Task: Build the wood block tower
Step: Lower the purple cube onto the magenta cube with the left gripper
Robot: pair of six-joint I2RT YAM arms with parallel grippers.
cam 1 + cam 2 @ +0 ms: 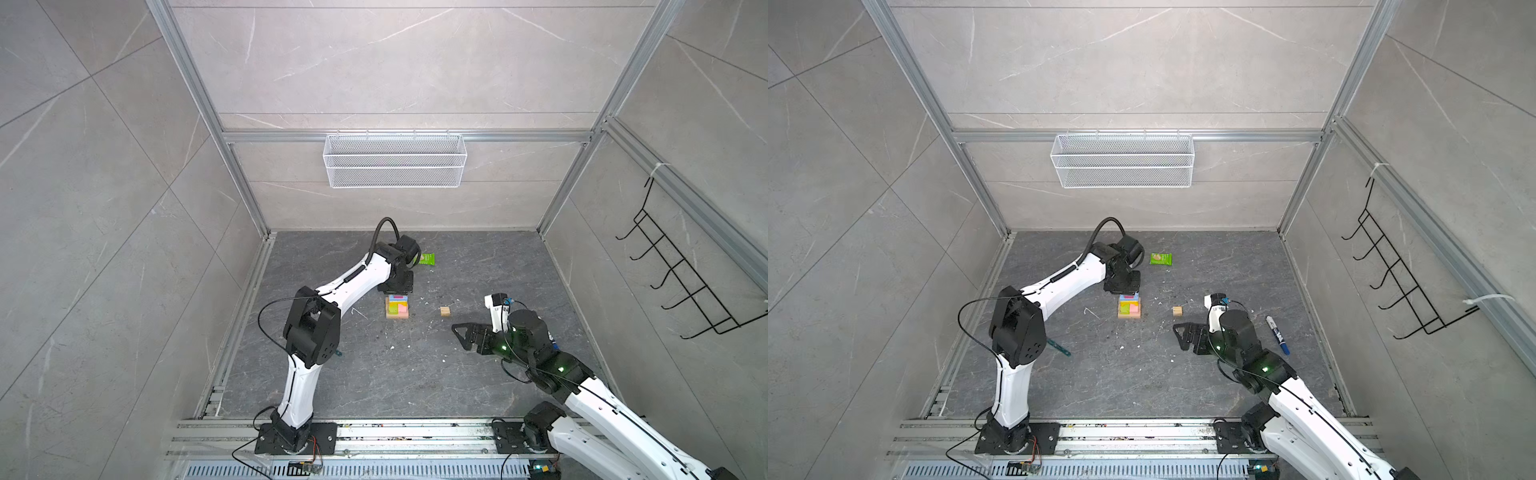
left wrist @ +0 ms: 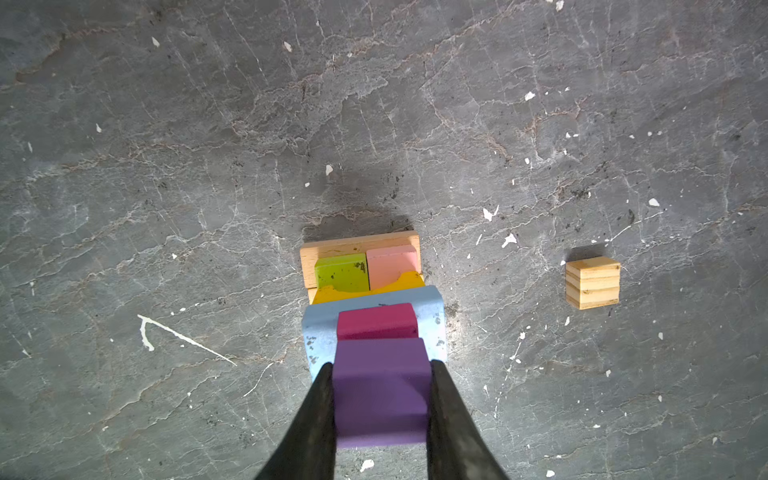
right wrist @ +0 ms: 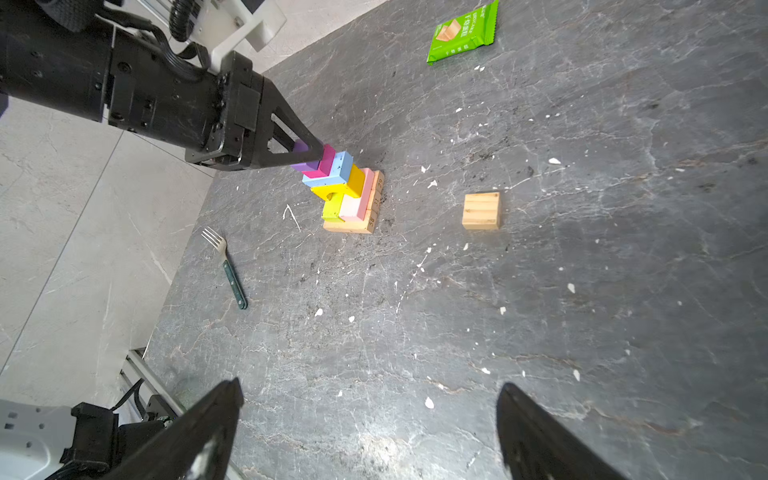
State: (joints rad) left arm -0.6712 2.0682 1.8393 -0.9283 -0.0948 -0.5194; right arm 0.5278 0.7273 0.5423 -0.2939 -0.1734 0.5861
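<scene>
We saw the left gripper (image 2: 381, 365) clenched on the purple block (image 2: 380, 399) atop the tower (image 3: 353, 199). The right gripper (image 3: 370, 384) gaped empty near the tower, and the tan cube (image 2: 593, 282) lay beside it.

Overhead pair, wrist views, shared tower (image 3: 353, 180)

The tower (image 3: 349, 187) rises in steps: tan bars (image 3: 353, 226), lime block (image 2: 341, 272) beside pink block (image 2: 392, 264), yellow block (image 3: 357, 178), light blue block (image 3: 338, 168), magenta block (image 2: 376, 320), purple block (image 2: 380, 399) topmost in the left hand's (image 2: 380, 365) pinch. A tan cube (image 3: 481, 210) lies well apart.
</scene>
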